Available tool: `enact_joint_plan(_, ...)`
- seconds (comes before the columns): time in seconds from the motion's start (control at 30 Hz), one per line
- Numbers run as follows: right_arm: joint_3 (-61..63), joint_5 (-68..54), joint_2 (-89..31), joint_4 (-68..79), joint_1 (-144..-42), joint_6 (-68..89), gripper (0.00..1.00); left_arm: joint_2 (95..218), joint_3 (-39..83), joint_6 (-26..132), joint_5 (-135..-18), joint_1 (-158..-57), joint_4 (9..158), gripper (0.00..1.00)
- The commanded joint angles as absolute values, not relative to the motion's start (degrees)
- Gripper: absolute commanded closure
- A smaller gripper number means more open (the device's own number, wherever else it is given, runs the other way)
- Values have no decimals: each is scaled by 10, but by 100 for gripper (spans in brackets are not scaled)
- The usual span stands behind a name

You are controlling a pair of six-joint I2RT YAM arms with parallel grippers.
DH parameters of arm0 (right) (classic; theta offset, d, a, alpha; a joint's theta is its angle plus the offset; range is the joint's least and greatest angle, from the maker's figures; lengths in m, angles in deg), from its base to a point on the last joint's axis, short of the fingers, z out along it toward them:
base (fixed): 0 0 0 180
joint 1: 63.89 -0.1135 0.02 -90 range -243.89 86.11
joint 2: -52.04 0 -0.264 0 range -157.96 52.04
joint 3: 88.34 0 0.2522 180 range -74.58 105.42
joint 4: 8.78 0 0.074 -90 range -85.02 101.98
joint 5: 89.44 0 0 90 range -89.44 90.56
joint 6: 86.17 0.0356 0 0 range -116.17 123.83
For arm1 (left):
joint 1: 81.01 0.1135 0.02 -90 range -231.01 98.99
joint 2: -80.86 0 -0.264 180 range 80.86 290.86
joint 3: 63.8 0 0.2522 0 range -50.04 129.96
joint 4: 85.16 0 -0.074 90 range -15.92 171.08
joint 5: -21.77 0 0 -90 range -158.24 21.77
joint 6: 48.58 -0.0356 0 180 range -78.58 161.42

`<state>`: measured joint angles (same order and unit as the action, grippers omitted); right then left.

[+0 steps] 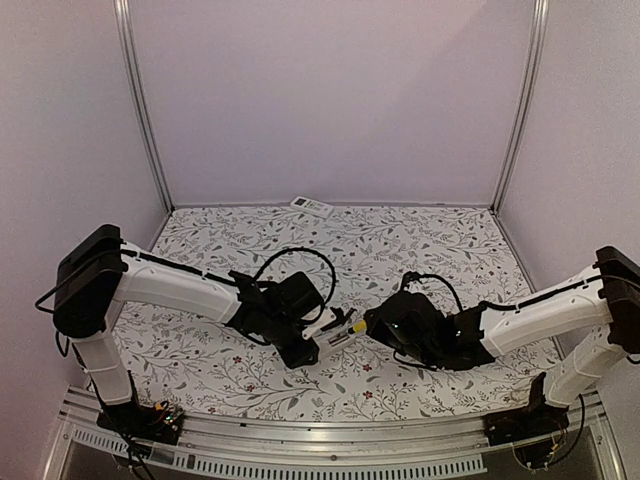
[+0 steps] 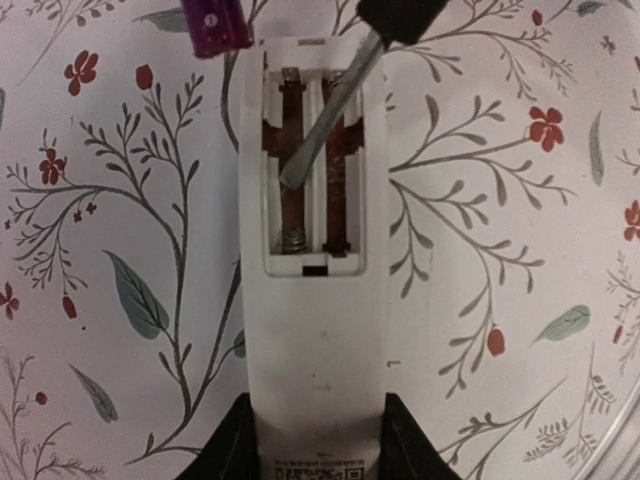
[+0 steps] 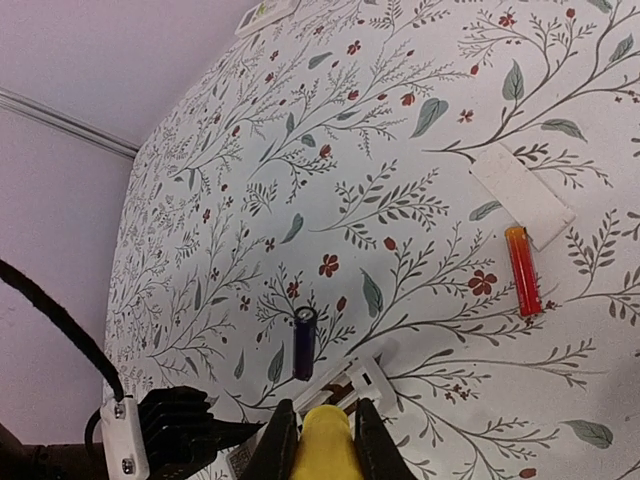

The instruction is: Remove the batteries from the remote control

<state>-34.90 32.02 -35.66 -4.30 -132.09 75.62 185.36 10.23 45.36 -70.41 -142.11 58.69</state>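
My left gripper (image 1: 308,345) (image 2: 315,440) is shut on the lower end of the slim white remote control (image 2: 315,340), which lies back up on the table. Its battery compartment (image 2: 312,165) is open and shows only bare contacts and springs. My right gripper (image 1: 372,325) (image 3: 320,430) is shut on the yellow-handled screwdriver (image 3: 326,450), and the metal shaft (image 2: 325,115) rests inside the compartment. The dark battery (image 3: 305,342) lies on the table beside the remote's end and shows purple in the left wrist view (image 2: 215,25). The reddish battery (image 3: 522,270) lies further right.
A flat white cover piece (image 3: 520,195) lies next to the reddish battery. A broader white remote (image 1: 312,206) lies at the back wall. The enclosure walls stand on three sides of the floral tabletop (image 1: 430,250).
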Motion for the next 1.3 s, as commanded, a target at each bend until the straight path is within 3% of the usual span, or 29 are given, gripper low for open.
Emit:
enact_joint_plan(0.0,-355,253,-404,15,-1324,783,100,1851,108,456,-757,-1443,602,84)
enact_joint_plan(0.3,-373,269,-382,-26,-1324,790,100,1839,109,455,-738,-1444,597,83)
enact_joint_plan(0.57,-385,309,-244,3,-1323,710,100,1830,101,440,-688,-1443,597,79)
enact_joint_plan(0.63,-377,328,-211,44,-1321,688,100,1825,102,439,-688,-1442,599,67)
enact_joint_plan(0.77,-379,353,-160,119,-1302,667,100,1799,102,444,-699,-1436,611,33)
enact_joint_plan(0.9,-403,332,-110,129,-1255,634,100,1764,106,453,-717,-1414,611,13)
enact_joint_plan(1.03,-417,281,-79,127,-1193,585,100,1736,115,459,-748,-1393,611,7)
enact_joint_plan(1.27,-433,65,-80,109,-1049,484,100,1702,140,488,-790,-1298,608,6)
